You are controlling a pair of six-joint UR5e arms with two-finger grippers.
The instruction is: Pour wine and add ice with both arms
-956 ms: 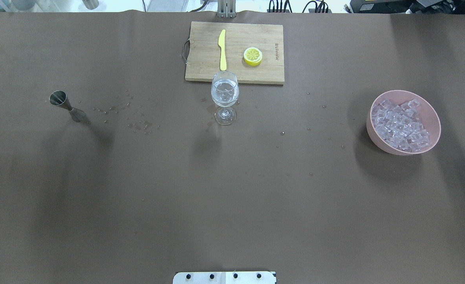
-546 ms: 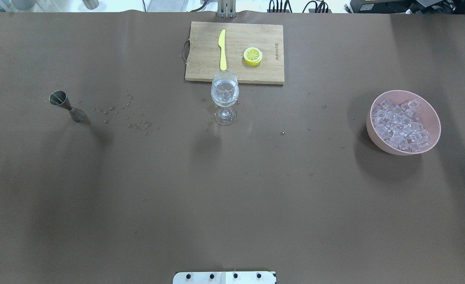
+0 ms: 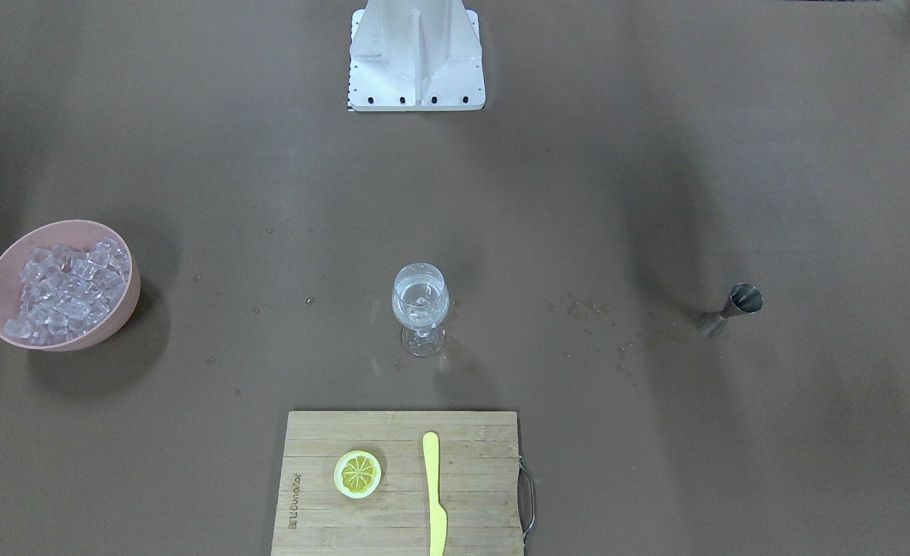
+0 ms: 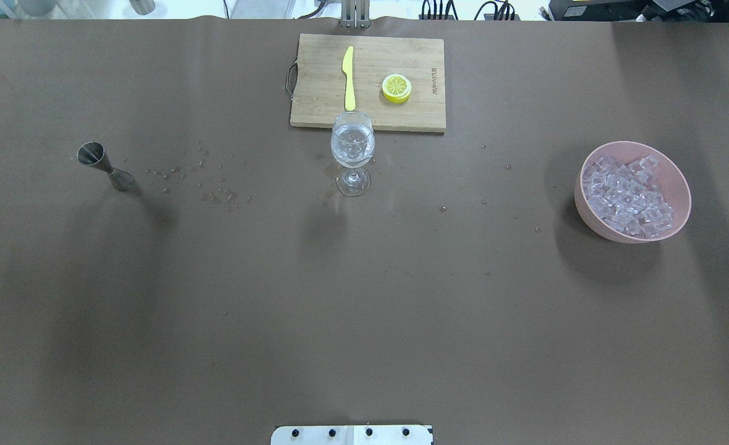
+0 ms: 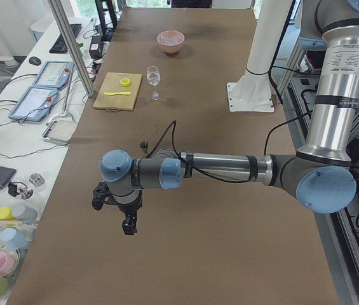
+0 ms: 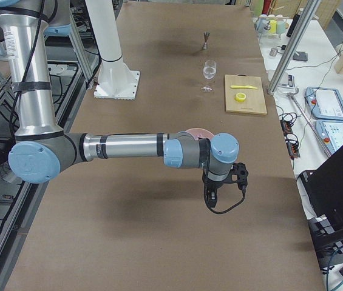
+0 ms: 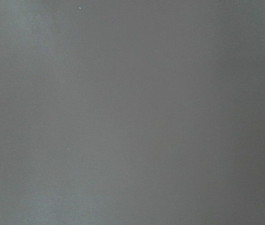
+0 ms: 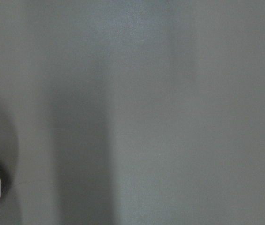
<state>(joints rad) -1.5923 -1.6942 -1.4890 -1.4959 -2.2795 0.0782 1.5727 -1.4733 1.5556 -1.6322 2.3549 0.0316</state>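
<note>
A wine glass [image 4: 352,148] stands mid-table in front of the cutting board, holding clear liquid and a few ice cubes; it also shows in the front view [image 3: 421,305]. A pink bowl [image 4: 679,176] heaped with ice cubes [image 4: 627,196] sits at the right. A steel jigger [image 4: 101,165] stands at the left. My left gripper [image 5: 128,225] hangs over bare table beyond the jigger, seen only in the left side view. My right gripper [image 6: 210,199] hangs beyond the bowl, seen only in the right side view. I cannot tell whether either is open or shut.
A wooden cutting board [image 4: 315,105] at the far edge carries a yellow knife [image 4: 349,77] and a lemon slice [image 4: 396,88]. Droplets [image 4: 216,194] spot the brown cloth between jigger and glass. The white pedestal [image 3: 416,58] stands at the robot's side.
</note>
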